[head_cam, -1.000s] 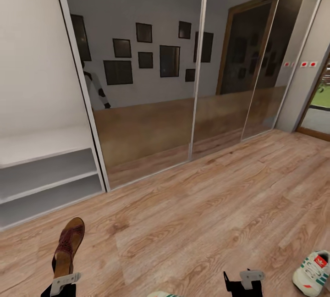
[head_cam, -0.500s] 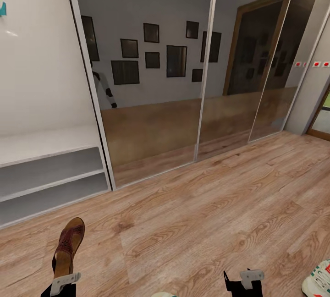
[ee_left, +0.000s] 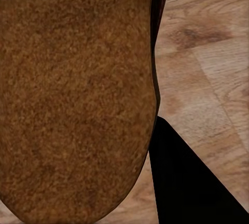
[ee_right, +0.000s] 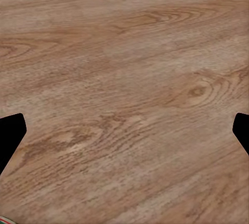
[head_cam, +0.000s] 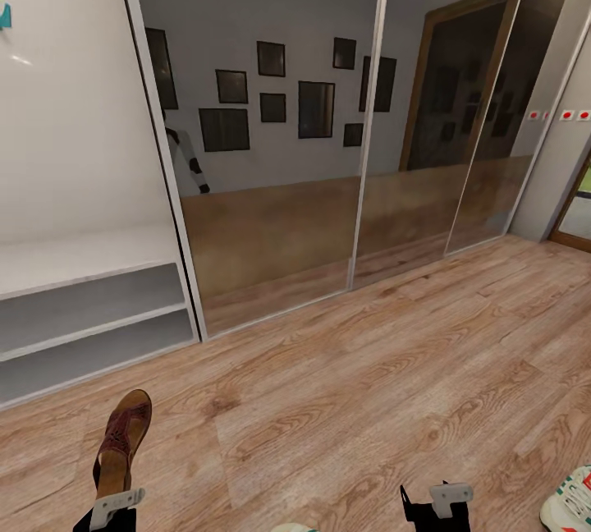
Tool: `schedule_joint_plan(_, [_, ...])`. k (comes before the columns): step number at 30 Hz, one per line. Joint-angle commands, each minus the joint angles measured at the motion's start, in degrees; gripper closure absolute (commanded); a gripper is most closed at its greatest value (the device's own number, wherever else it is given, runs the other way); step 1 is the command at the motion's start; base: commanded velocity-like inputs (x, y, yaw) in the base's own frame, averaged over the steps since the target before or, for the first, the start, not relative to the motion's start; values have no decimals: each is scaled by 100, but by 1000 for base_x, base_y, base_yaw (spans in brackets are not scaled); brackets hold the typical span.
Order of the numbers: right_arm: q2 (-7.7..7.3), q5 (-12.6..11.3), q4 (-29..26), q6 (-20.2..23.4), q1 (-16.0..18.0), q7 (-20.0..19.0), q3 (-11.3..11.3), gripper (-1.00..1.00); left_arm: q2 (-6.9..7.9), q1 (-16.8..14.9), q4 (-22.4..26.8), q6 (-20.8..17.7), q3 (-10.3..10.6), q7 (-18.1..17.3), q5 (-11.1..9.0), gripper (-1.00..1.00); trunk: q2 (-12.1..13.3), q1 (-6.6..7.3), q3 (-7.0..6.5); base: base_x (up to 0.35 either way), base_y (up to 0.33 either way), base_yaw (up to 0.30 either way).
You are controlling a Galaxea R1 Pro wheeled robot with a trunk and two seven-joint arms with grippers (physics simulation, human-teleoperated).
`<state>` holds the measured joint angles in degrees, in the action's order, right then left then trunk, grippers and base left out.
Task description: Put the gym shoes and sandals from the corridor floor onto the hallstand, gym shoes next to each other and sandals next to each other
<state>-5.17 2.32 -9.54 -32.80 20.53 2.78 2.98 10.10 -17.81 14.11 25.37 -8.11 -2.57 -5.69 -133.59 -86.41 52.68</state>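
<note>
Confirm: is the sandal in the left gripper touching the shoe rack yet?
Apart. In the head view, the sandal sits well short of the shoe rack, with bare floor between them.

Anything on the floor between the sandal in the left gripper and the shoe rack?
No. In the head view only bare wood floor separates the sandal from the shoe rack.

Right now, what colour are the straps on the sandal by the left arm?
Dark maroon-brown straps on the sandal, clearest in the head view.
</note>
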Motion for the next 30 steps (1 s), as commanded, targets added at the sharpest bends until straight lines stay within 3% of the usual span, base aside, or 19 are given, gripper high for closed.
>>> schedule_joint_plan(1, [-2, 23, 4, -11, 3, 29, 27, -100, 1, -3, -5, 12, 2, -24, -38, 100, -2, 1, 5, 0, 0, 0])
schedule_joint_plan(12, [-8, 91, 18, -2, 3, -10, 90, -100, 1, -3, -6, 12, 5, -24, -36, 100, -2, 1, 5, 0, 0, 0])
schedule_joint_plan(16, [-28, 256, 9, 12, 3, -19, 366, -100, 1, -3, 3, 12, 12, -30, -25, 100, -2, 1, 5, 0, 0, 0])
schedule_joint_plan(17, [-45, 381, -7, 20, 3, -22, 546, -100, 1, -5, 7, 10, 16, -31, -18, 100, -2, 1, 5, 0, 0, 0])
schedule_joint_plan(22, [-71, 844, -158, 69, 3, -30, 1013, -100, 26, -20, 39, -13, 39, -52, 12, 100, -2, 1, 5, 0, 0, 0])
schedule_joint_plan(24, [-83, 1239, -355, 177, 5, -33, 1181, -100, 60, -55, 60, -43, 59, -92, 37, 100, -2, 1, 5, 0, 0, 0])
schedule_joint_plan(25, [-121, 1783, -661, 450, 15, -67, 1262, -100, 99, -83, 90, -68, 77, -143, 62, 100, -2, 1, 5, 0, 0, 0])
schedule_joint_plan(26, [-129, 1883, -723, 527, 18, -97, 1270, -100, 109, -90, 99, -72, 79, -163, 70, 100, -2, 1, 5, 0, 0, 0])
schedule_joint_plan(27, [-144, 2130, -918, 792, 28, -274, 1284, -100, 134, -114, 131, -82, 85, -263, 129, 100, -2, 1, 5, 0, 0, 0])
schedule_joint_plan(30, [-235, 2375, -1339, 1435, 36, -1047, 1279, -100, 154, -403, 203, -254, 89, -753, 505, 100, -2, 1, 5, 0, 0, 0])
